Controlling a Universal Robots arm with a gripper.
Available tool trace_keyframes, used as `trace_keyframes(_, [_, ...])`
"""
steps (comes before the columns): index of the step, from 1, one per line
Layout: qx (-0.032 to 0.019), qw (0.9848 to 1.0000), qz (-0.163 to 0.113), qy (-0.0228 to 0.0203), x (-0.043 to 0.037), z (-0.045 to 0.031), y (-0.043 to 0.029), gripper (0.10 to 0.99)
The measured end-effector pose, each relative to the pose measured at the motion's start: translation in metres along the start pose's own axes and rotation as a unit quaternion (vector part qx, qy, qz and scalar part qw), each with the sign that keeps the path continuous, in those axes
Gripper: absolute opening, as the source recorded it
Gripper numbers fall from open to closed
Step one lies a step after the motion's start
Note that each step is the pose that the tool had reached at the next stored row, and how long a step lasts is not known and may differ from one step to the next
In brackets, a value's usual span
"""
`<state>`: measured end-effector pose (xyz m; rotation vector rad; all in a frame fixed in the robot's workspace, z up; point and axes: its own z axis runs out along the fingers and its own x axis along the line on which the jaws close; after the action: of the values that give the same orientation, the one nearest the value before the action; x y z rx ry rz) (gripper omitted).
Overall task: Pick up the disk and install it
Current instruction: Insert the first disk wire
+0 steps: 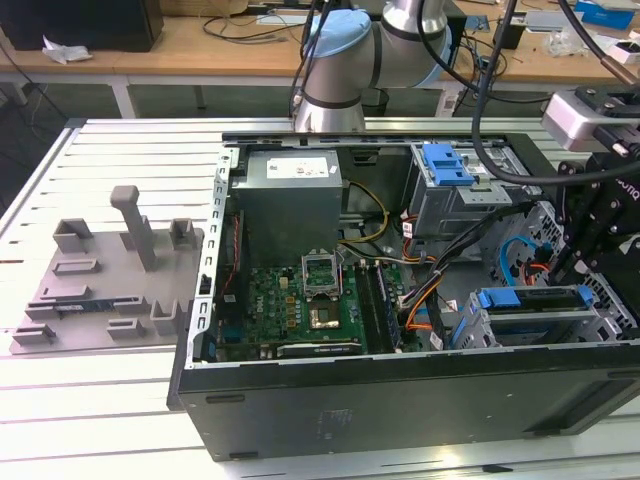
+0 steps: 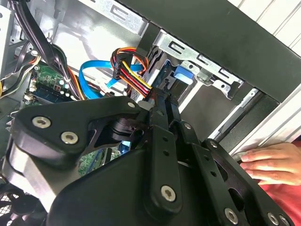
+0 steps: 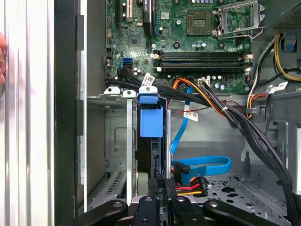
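The disk (image 3: 151, 120) stands on edge inside the drive cage (image 3: 128, 141) (blue rail showing) and looks nearly seated. The tool (image 3: 158, 184) sits at its outer end, jaws narrowed, apparently clamped on it and not yet released.

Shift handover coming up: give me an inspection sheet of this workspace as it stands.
Surface: white slatted table, open computer case on it.
Job's things: disk edge-on in the drive cage, blue rail showing.
Clutter: grey plastic fixture at the exterior view's left of the case.
Grippers: gripper at the disk's end.
Cables: blue data cable and coloured power wires beside the gripper.
Surroundings: wooden bench behind; a hand beside the case.
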<state>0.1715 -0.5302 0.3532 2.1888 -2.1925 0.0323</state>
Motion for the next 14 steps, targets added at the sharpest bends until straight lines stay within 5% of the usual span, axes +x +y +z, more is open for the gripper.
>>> trace_keyframes(14, [0.0000, 1.0000, 0.000, -0.0001, 0.0021, 0.0004, 0.0000, 0.169])
